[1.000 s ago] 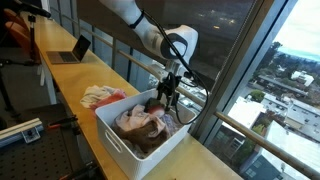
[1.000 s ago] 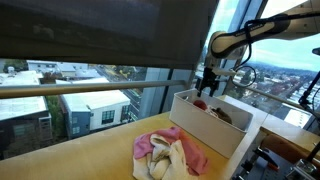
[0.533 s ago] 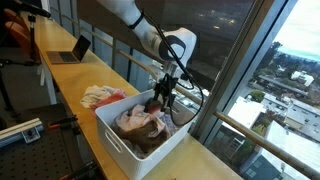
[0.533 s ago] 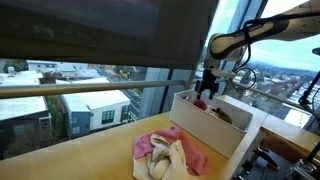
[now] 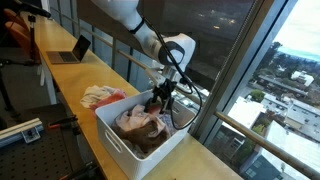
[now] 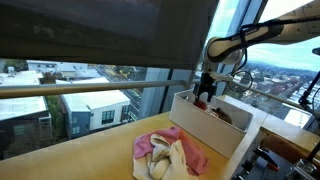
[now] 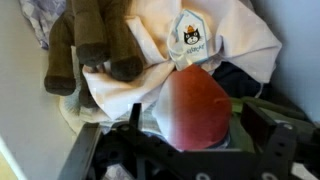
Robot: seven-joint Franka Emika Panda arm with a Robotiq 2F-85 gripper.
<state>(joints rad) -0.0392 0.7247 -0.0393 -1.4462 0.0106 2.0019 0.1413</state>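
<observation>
Window-side bin [image 5: 113, 137], hand [image 5: 163, 99] open at a red object [image 7: 199, 110]

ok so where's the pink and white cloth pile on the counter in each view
Exterior view: cloth pile left of centre, up-left of the white bin.
Exterior view: cloth pile bottom centre, down-left of the white bin.
Wrist view: not in it.
Shared landmark: the white bin, beside the pile in both exterior views.
</observation>
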